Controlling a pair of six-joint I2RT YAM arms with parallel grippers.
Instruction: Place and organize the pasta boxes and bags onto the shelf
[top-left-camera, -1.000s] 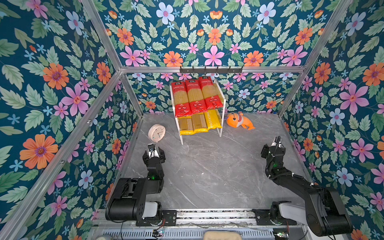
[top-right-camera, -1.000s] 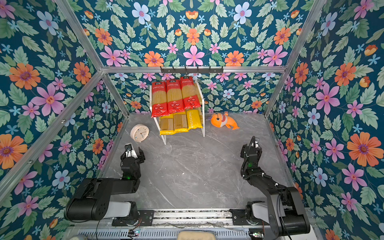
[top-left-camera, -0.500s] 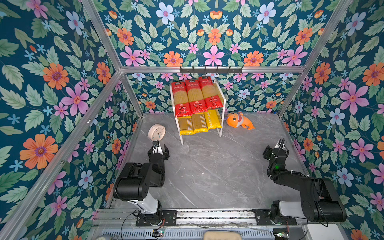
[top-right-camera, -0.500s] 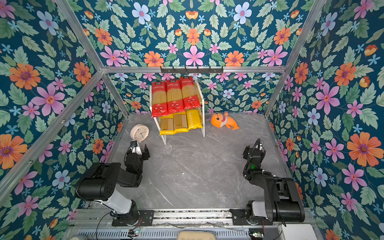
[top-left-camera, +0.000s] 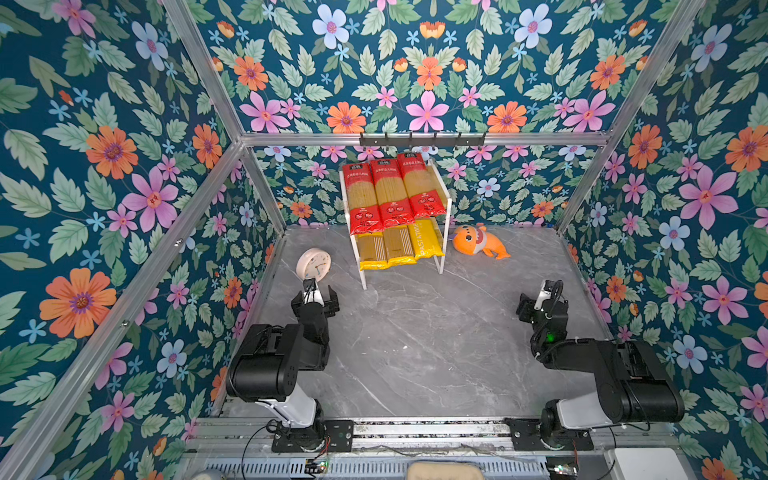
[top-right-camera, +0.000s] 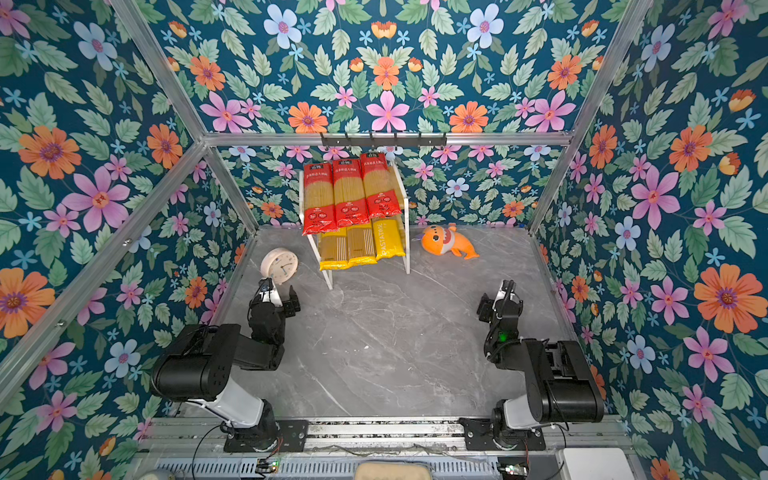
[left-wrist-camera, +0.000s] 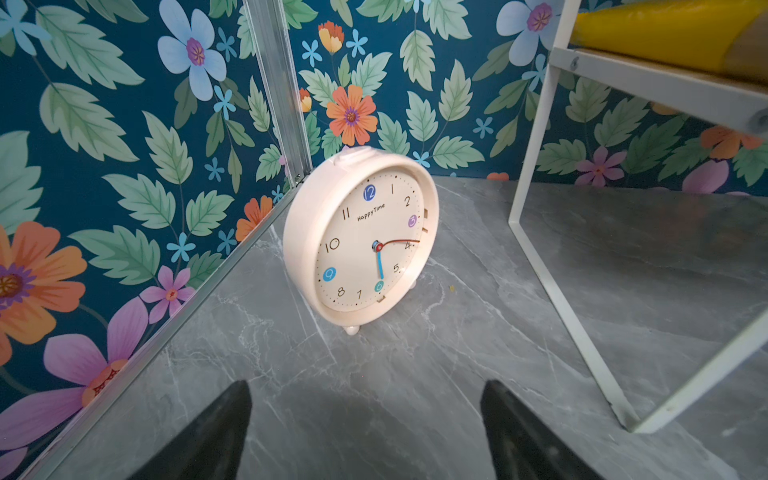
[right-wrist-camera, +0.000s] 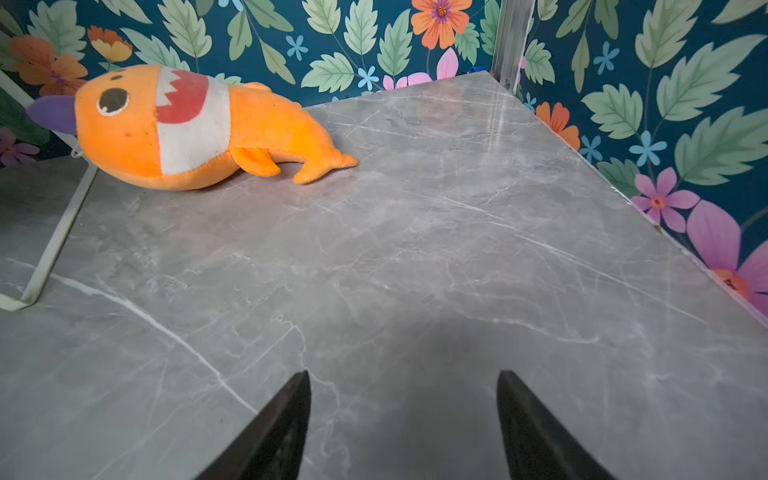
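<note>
Top views: booth w/ floral wallpaper walls, teal w/ pink & orange blooms, edged by aluminium rails. Grey marble-look bench covers the floor. Two black arms sit at front: L arm, R arm. Back ctr stands the shelf, 2 tiers, white frame. Three red packs lie side by side on upper tier; three yellow packs on lower. Orange plush shark lies on bench just right of shelf; cream clock stands to its left. L jaws spread apart, nothing between, facing clock. R jaws likewise apart, empty, over the bench near shark.
</note>
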